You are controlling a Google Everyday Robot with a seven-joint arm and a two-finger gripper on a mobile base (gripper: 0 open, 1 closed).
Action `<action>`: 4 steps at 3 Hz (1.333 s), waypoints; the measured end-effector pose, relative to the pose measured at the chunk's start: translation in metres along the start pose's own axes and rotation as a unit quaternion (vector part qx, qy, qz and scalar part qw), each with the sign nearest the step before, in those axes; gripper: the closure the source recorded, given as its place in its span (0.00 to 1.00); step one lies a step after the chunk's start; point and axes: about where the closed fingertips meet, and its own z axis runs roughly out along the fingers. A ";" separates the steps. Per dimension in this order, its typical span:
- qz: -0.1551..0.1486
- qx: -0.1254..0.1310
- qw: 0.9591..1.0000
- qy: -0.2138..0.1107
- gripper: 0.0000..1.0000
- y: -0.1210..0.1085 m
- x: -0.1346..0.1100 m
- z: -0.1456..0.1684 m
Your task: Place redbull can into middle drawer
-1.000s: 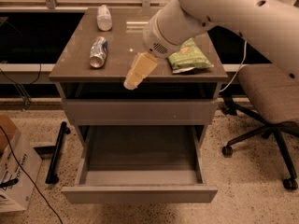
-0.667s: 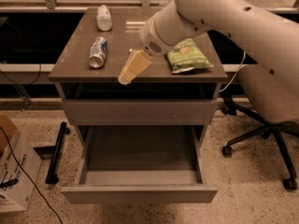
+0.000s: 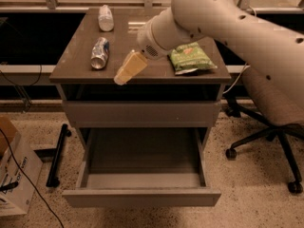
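Observation:
The redbull can (image 3: 99, 53) lies on its side on the left part of the cabinet top, silver and blue, one shiny end facing the front. My gripper (image 3: 126, 71) hangs over the front edge of the top, just right of the can and not touching it. It holds nothing I can see. The middle drawer (image 3: 142, 196) is pulled out wide below and its grey tray is empty.
A clear plastic bottle (image 3: 105, 17) lies at the back left of the cabinet top (image 3: 76, 70). A green snack bag (image 3: 192, 57) lies to the right. A closed grey drawer front (image 3: 142, 114) sits above the open one. An office chair (image 3: 270, 103) stands right, a cardboard box (image 3: 14, 175) left.
My gripper has moved a little to the left along the front edge of the top, closer to the can. The can and the drawer have not moved.

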 end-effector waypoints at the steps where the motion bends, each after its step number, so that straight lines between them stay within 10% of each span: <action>1: 0.021 0.014 0.999 -0.035 0.00 -0.013 -0.010 0.039; 4: 0.092 -0.019 0.992 -0.079 0.00 -0.039 -0.023 0.147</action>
